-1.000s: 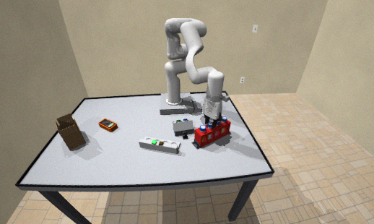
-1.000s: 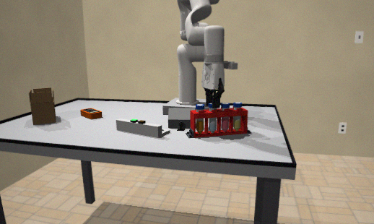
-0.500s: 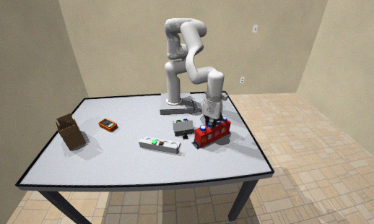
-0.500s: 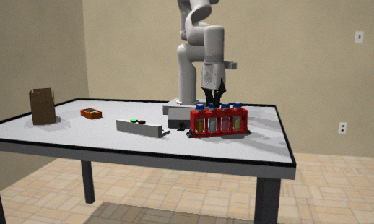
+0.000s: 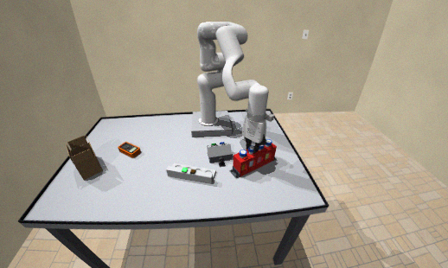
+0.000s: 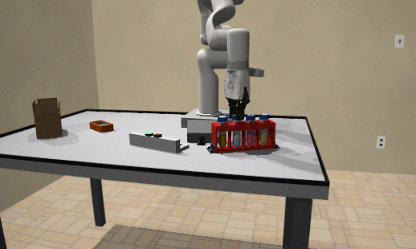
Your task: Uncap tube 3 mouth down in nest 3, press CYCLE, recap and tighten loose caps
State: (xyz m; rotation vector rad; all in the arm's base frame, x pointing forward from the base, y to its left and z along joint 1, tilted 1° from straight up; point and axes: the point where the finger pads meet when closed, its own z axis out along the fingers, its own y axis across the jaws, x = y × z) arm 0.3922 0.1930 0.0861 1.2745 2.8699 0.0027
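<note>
The claw [image 6: 237, 113] points straight down over the red decapping station [image 6: 244, 125] and is clenched on a blue cap [image 6: 235, 117], second from the left in the exterior view. That side-on view shows four tubes in the station with differently tinted liquids, which the top view does not. Both views show the key housing [image 5: 219, 151] behind the station. The cap tray [image 5: 191, 173], with its green lamp [image 5: 184, 169] lit, lies nearby on the worktop [image 5: 159, 194].
</note>
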